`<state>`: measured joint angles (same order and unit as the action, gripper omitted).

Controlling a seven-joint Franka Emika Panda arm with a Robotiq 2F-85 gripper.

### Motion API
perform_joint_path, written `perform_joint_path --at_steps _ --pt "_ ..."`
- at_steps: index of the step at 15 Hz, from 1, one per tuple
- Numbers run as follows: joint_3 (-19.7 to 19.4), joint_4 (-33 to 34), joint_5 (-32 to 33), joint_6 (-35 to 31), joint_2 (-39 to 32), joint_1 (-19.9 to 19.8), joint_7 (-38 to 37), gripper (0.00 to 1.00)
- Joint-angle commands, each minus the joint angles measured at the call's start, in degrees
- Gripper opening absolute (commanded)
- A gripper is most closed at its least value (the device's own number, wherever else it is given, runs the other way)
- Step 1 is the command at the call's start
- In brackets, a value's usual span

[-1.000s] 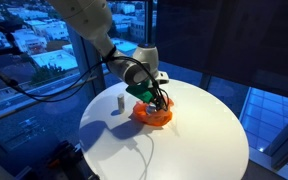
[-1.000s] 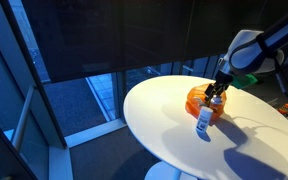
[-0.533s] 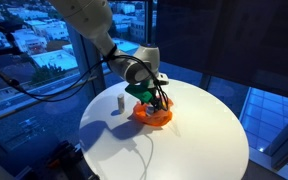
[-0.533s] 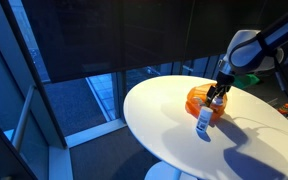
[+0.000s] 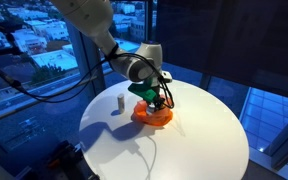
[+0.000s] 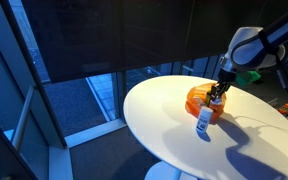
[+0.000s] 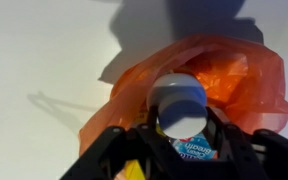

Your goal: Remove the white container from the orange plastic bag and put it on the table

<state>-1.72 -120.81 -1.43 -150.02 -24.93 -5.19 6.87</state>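
Pincer moved sideways, around white container

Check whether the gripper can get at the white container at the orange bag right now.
Probably yes. In the wrist view the gripper has its fingers on either side of the white container, seemingly closed on it. The orange bag lies open around it, with no fold over the cap.
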Motion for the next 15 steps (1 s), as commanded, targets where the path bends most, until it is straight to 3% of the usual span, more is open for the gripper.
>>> perform_joint_path --at_steps 1,15 --pt "-0.8 0.4 1.8 0.9 1.1 0.5 -0.8 0.19" --pt "1.0 -4.4 0.7 1.2 11.8 0.3 1.3 0.19"
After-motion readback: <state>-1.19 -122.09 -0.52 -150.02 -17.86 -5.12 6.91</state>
